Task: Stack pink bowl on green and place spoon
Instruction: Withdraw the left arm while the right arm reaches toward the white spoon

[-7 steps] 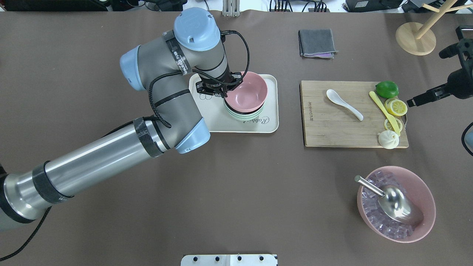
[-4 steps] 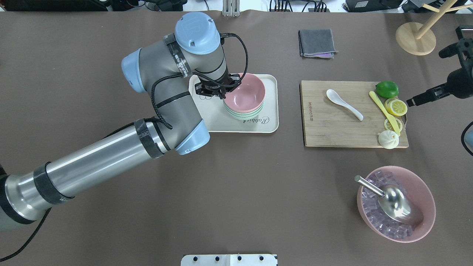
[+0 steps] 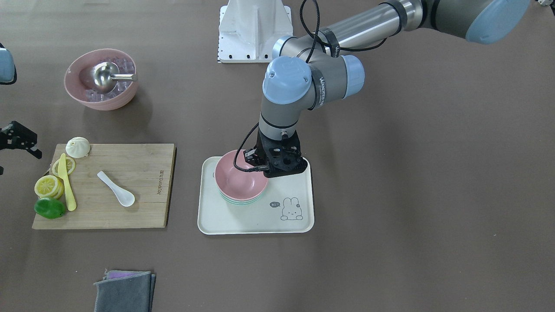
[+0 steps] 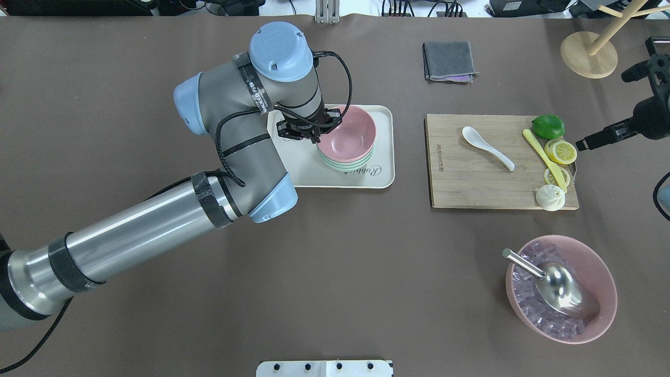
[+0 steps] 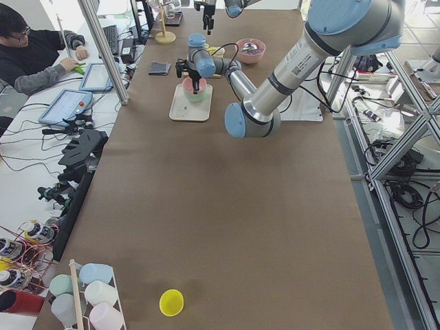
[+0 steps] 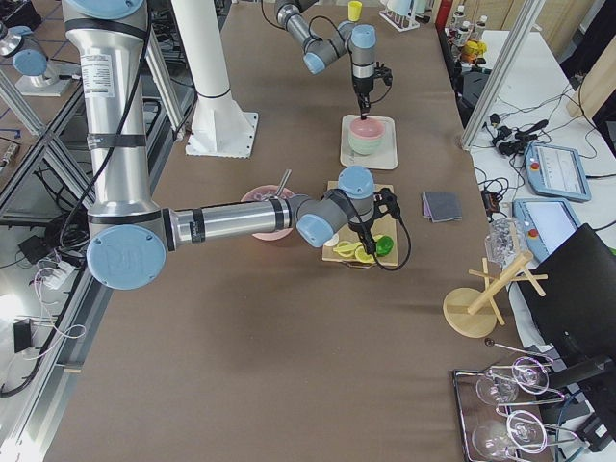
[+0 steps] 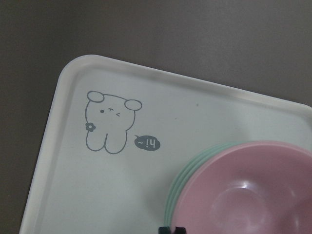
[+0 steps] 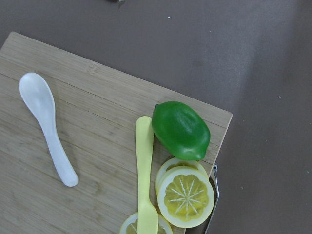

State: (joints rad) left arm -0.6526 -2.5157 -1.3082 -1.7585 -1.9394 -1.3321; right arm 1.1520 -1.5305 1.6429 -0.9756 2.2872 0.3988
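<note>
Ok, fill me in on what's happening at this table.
The left gripper pinches the rim of the pink bowl, which sits nested on the green bowls on the tray. The white spoon lies untouched on the cutting board. The right gripper hangs beside that board's outer edge.

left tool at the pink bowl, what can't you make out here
left tool grip: the wrist view's bottom edge cuts off its tips, and overhead the wrist hides them at the pink bowl.
green bowls: only rims show, count unclear.
right tool: too small to judge.
</note>
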